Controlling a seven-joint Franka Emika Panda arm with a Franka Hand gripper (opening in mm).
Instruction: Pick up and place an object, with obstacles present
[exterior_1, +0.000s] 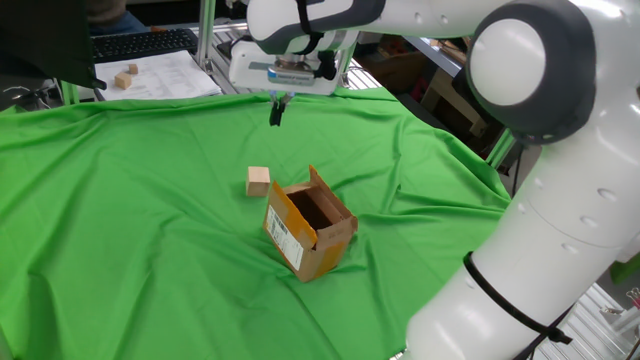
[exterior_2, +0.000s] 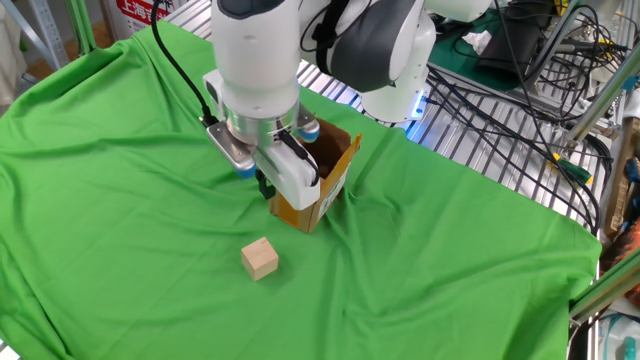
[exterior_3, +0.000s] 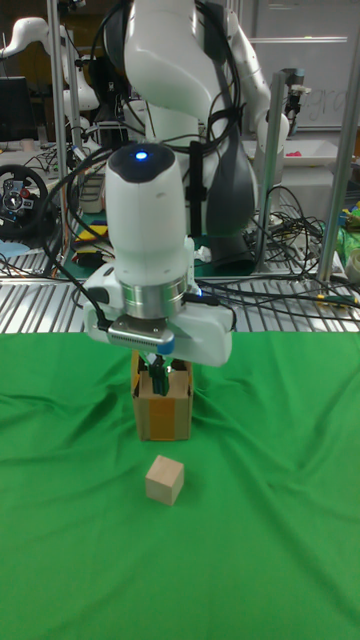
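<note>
Wooden cube (exterior_1: 258, 180) unpicked beside cardboard box (exterior_1: 309, 237); gripper (exterior_1: 276, 112) high, fingers together, empty: approach step, next open, descend clear of flaps.

Green-draped table (exterior_1: 120, 230), wooden cube (exterior_1: 258, 181), cardboard box (exterior_1: 308, 236)

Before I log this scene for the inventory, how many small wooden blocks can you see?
3. One wooden cube lies on the green cloth beside the cardboard box. Two more blocks sit on the white paper near the keyboard. Others could be hidden.
</note>
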